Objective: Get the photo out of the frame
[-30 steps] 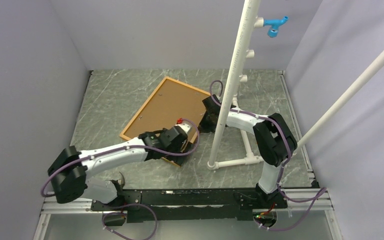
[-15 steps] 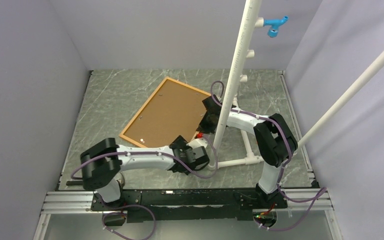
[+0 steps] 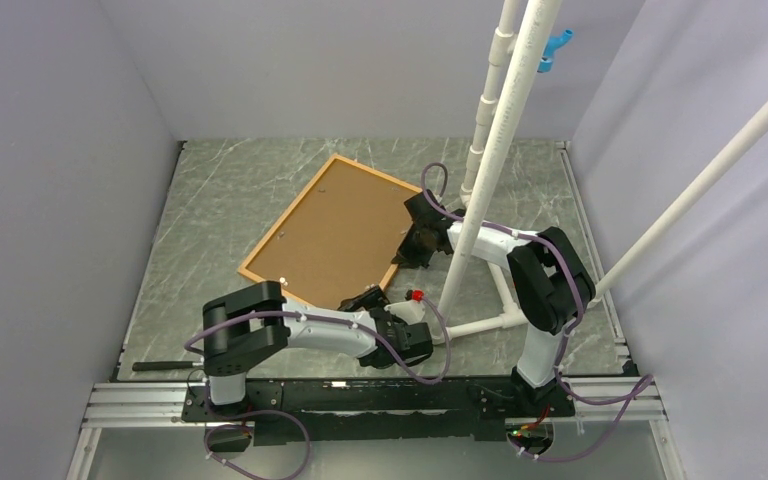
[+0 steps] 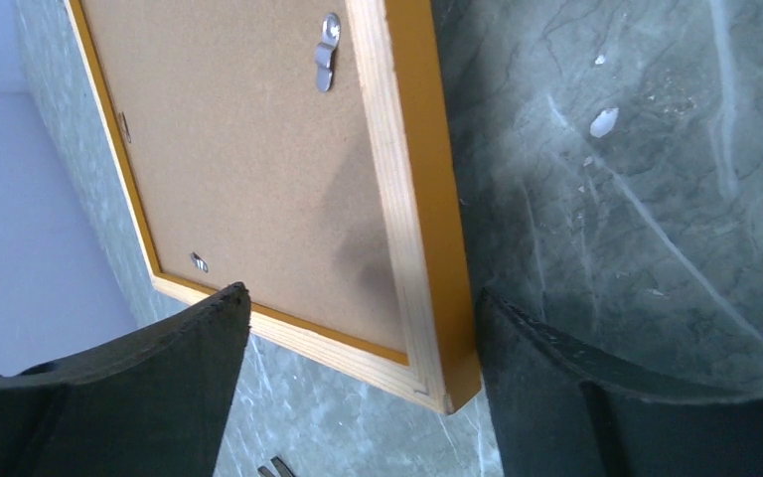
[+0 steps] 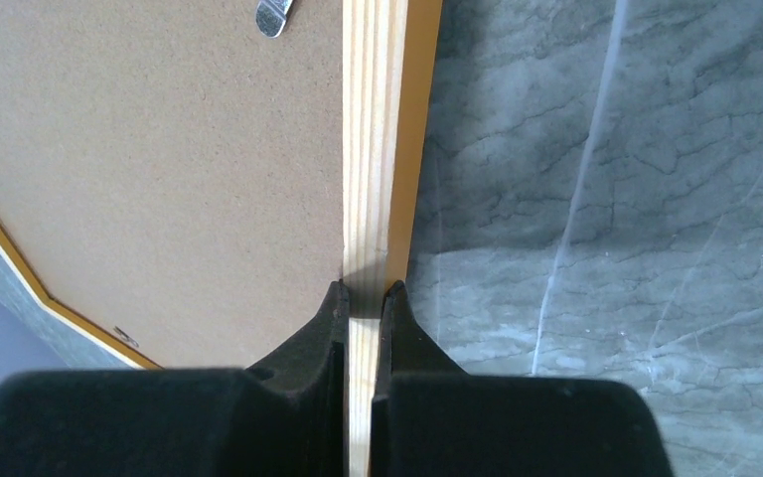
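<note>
Diagonally — the frame (image 3: 288, 213), back up, long axis near-left to far-right.

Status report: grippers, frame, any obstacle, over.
Left gripper open at frame corner. Right gripper shut, tips on frame rail. Frame face down; backing board in place, photo unseen.

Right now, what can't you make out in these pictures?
- Photo: hidden in every view; the frame lies face down, with the backing board covering it.
- Frame's near corner: top view, behind the left arm.
- One clip: right wrist view, cut by the top edge.
- Red-tipped thing by the left arm: top view, too small to identify.
</note>
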Action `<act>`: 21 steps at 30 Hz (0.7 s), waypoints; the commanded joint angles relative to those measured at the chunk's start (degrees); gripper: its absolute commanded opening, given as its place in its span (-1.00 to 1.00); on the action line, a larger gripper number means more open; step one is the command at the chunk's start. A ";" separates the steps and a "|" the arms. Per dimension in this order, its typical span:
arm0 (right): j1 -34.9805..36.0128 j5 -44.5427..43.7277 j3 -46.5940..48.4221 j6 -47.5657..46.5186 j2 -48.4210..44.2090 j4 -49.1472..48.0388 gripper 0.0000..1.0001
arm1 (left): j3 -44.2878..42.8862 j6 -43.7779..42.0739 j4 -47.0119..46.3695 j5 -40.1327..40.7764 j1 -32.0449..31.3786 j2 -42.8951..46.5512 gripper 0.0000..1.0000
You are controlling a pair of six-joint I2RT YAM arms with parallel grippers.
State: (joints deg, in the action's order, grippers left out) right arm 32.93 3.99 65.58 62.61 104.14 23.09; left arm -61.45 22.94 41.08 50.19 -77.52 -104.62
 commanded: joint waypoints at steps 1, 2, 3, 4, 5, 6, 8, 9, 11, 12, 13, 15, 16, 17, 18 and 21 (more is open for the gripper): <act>0.29 2.99 3.61 0.82 -3.49 -2.10 -1.00 | -0.80 -1.41 1.37 5.69 -0.44 -1.55 0.55; 0.23 2.74 3.83 0.56 -3.61 -1.87 -1.00 | -0.93 -1.70 1.29 5.81 -0.51 -1.89 0.52; 0.14 2.55 4.04 0.25 -3.65 -1.60 -1.00 | -1.14 -1.93 1.25 5.84 -0.52 -2.21 0.49; 0.16 2.37 4.36 -0.22 -3.73 -1.14 -1.00 | -1.40 -1.75 1.65 6.03 -0.61 -2.62 0.48; 0.18 2.27 4.76 -0.92 -3.70 -0.79 -1.00 | -1.84 -1.59 2.18 6.22 -0.62 -3.25 0.48; 0.20 2.25 5.17 -1.47 -3.64 -0.29 -1.00 | -2.22 -1.55 2.75 6.53 -0.70 -3.87 0.48; 0.20 2.62 5.59 -2.27 -3.53 -0.07 -1.00 | -3.48 -0.84 4.50 7.64 -0.82 -5.32 0.49; 0.16 2.76 5.71 -2.69 -3.44 -0.02 -1.00 | -3.88 -0.47 5.17 8.28 -0.81 -5.77 0.50; 0.14 2.97 6.28 -3.46 -3.18 0.66 -1.00 | -4.47 0.10 6.83 9.23 -0.86 -6.34 0.50; 0.20 3.22 6.45 -3.69 -3.09 0.74 -1.00 | -4.59 0.12 7.32 9.63 -0.88 -6.46 0.50; 0.10 3.48 6.40 -3.85 -3.11 0.54 -1.00 | -4.57 0.05 7.57 9.85 -0.83 -6.41 0.49; 0.17 4.13 6.46 -3.96 -2.95 0.10 -1.00 | -4.33 -0.48 7.44 10.03 -0.88 -6.23 0.47; 0.18 4.31 6.67 -4.05 -2.84 0.13 -1.00 | -4.32 -0.59 7.57 10.20 -0.88 -6.11 0.42; 0.20 4.54 6.68 -4.13 -2.74 0.12 -1.00 | -4.15 -0.46 7.95 10.73 -0.82 -6.11 0.33; 0.18 4.80 6.50 -4.05 -2.73 -0.06 -1.00 | -3.86 -0.47 8.04 11.17 -0.74 -5.98 0.25; 0.20 5.83 5.68 -3.54 -2.45 -1.49 -1.00 | -3.35 0.26 8.55 12.38 -0.71 -5.51 0.05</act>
State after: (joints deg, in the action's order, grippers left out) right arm 32.93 5.43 68.86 60.05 104.14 25.54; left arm -64.27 23.31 46.87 57.39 -78.35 -110.72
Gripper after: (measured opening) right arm 0.067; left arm 0.590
